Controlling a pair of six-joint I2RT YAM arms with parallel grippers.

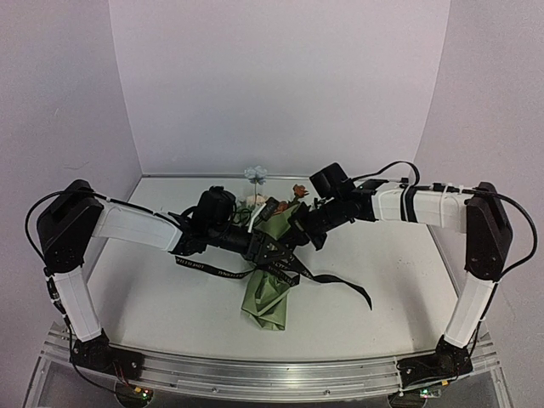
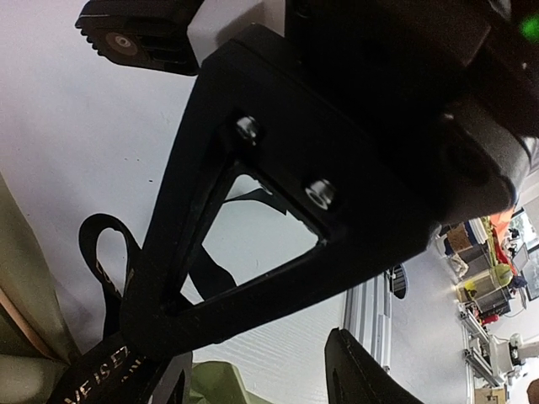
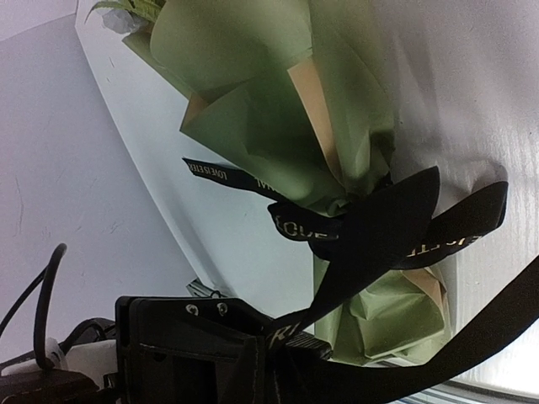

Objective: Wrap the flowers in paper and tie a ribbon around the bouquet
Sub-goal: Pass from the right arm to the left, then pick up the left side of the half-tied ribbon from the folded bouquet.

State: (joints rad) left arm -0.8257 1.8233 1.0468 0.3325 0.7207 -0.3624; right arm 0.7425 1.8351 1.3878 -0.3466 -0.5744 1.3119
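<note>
The flowers (image 1: pixel 255 176) sit wrapped in the paper (image 1: pixel 270 297), and the ribbon (image 3: pixel 387 219) circles the waist, seemingly crossed but not yet knotted. The right gripper (image 3: pixel 282 337) clenches the ribbon. The left gripper (image 2: pixel 240 198) has its jaws apart, apparently empty.

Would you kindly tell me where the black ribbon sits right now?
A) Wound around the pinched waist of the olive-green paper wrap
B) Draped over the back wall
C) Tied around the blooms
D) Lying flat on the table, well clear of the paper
A: in the right wrist view the black ribbon circles and crosses itself at the pinched waist of the olive-green paper, lying against it.
</note>
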